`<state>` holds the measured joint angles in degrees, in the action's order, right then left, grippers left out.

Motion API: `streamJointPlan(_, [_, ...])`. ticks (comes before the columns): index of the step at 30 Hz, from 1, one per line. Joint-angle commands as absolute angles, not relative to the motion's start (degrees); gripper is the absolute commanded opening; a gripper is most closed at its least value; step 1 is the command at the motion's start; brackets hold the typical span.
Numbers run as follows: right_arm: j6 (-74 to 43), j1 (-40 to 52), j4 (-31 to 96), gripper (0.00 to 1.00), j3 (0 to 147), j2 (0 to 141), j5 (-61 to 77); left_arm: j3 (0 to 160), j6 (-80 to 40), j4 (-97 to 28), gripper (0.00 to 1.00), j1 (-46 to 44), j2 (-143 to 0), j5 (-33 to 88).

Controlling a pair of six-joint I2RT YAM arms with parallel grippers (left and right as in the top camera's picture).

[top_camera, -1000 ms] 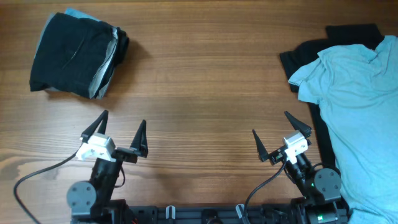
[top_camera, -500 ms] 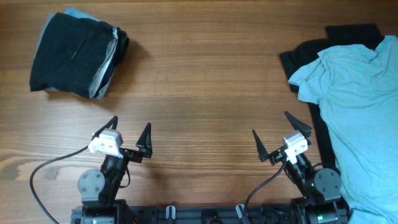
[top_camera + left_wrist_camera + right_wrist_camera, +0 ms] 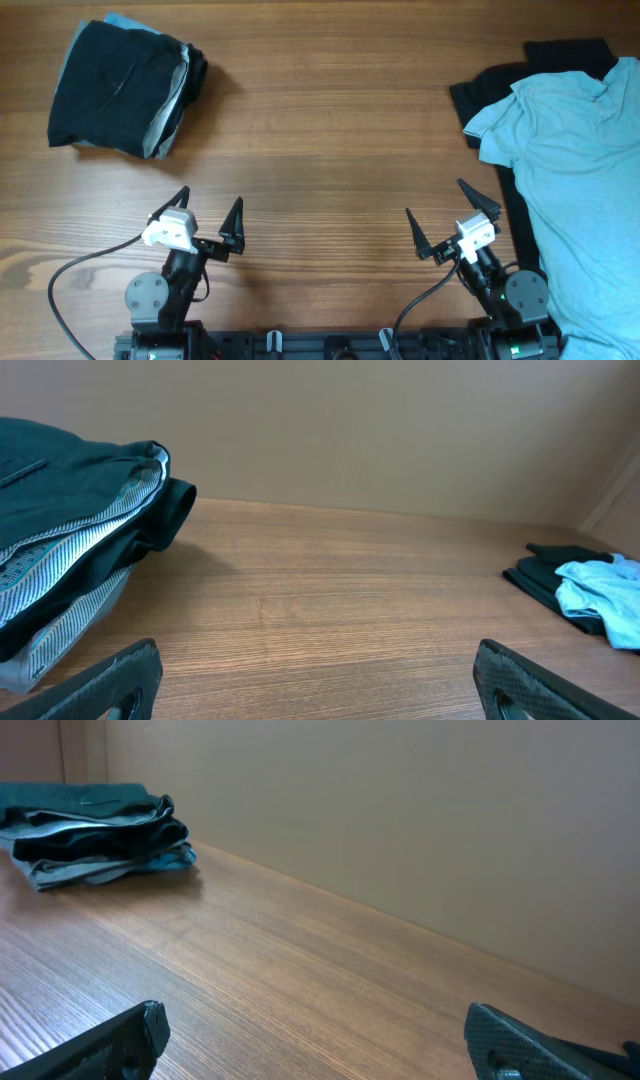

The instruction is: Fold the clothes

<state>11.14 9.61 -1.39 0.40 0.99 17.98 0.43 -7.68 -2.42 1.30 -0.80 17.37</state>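
A folded stack of dark and grey clothes [image 3: 125,88] lies at the back left; it also shows in the left wrist view [image 3: 70,530] and the right wrist view [image 3: 95,835]. An unfolded light blue T-shirt [image 3: 575,170] lies over a black garment [image 3: 560,60] at the right edge, seen small in the left wrist view [image 3: 598,590]. My left gripper [image 3: 208,208] is open and empty near the front left. My right gripper [image 3: 435,205] is open and empty near the front right, just left of the blue shirt.
The wooden table [image 3: 330,140] spreads between the two piles. A plain beige wall [image 3: 400,820] stands behind it. Arm bases and cables [image 3: 90,275] sit along the front edge.
My left arm sank toward the table and turned a little to the right between one second and half a second ago. Since then nothing has moved. The right arm stayed still.
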Motion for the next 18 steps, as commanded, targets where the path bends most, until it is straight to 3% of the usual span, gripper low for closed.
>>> streamJointPlan(1, [10.5,9.7,-1.7,1.00,0.3,0.3,18.0,0.3,-8.2,-2.8,1.00,1.2,-0.4,16.8])
streamJointPlan(18, [10.5,9.7,-1.7,1.00,0.3,0.3,18.0,0.3,-8.2,-2.8,1.00,1.2,-0.4,16.8])
